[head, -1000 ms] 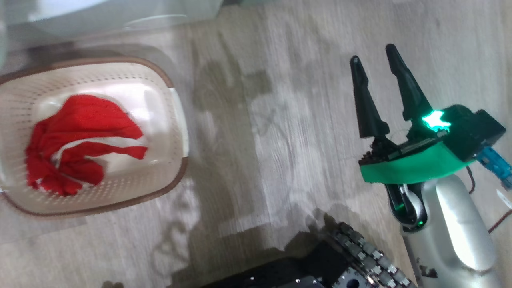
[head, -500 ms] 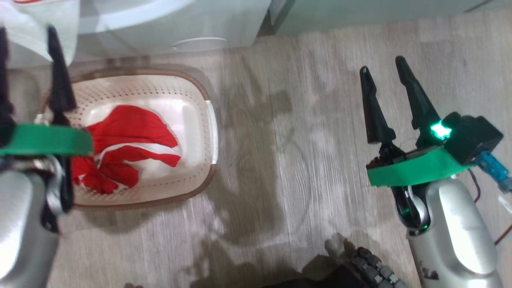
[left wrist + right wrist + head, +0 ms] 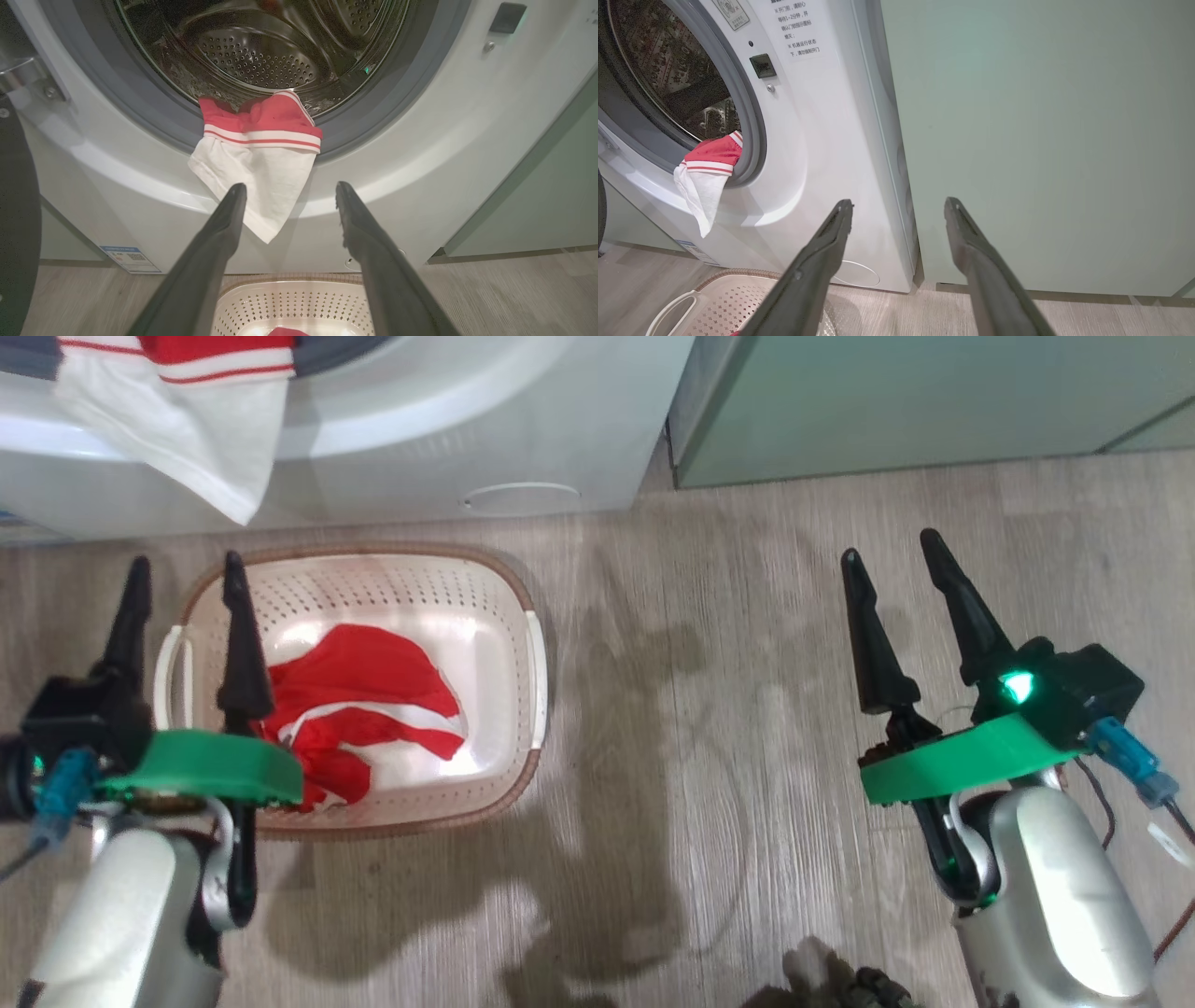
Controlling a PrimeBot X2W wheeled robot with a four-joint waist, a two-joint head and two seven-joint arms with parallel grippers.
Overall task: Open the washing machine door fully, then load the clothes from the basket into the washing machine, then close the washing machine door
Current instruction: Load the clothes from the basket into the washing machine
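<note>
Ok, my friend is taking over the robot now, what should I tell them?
Tools: the left tool is open and empty over the basket; the right tool is open and empty over the floor.
The door is open.
Done: one red-and-white cloth is partly in the washer, hanging out over the seal.
To do: push that cloth in, load the red cloth from the basket, shut the door.

Grey wood-plank floor [image 3: 709, 616], soft shadows; pale green cabinet [image 3: 915, 401] at back
</note>
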